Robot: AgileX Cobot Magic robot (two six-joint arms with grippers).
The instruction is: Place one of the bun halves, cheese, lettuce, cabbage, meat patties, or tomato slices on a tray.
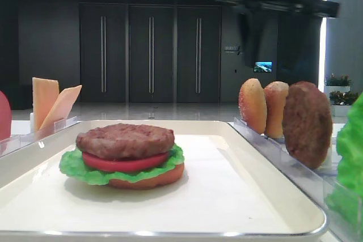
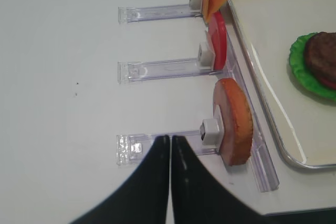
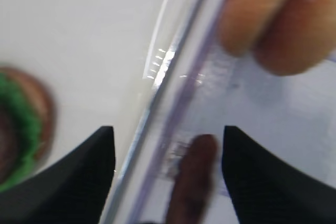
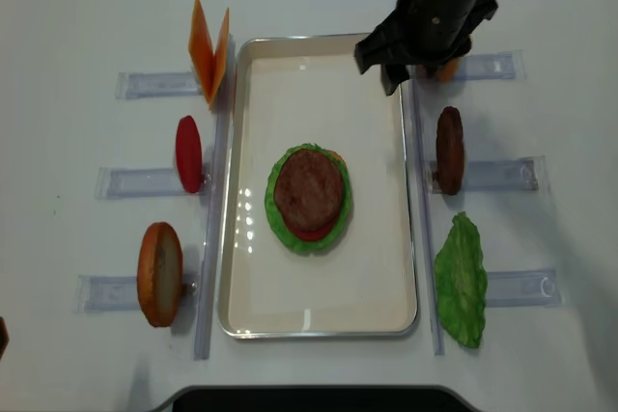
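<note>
On the cream tray (image 4: 251,306) sits a stack: an orange bun base, green lettuce, a tomato slice and a brown meat patty (image 4: 309,188) on top. My right gripper (image 3: 168,156) hangs open over the tray's right rim, near the speckled bun halves (image 3: 262,19). A second patty (image 3: 193,179) stands on edge in its rack below the gap and touches neither finger. This view is blurred. My left gripper (image 2: 170,141) is shut and empty over the table, beside the rack holding a flat bun piece (image 2: 234,121).
Left of the tray, clear racks hold cheese slices (image 4: 208,45), a tomato slice (image 4: 188,153) and the bun piece (image 4: 159,274). On the right are the patty (image 4: 449,150) and a lettuce leaf (image 4: 462,280). The right arm (image 4: 435,7) reaches in from the far right corner.
</note>
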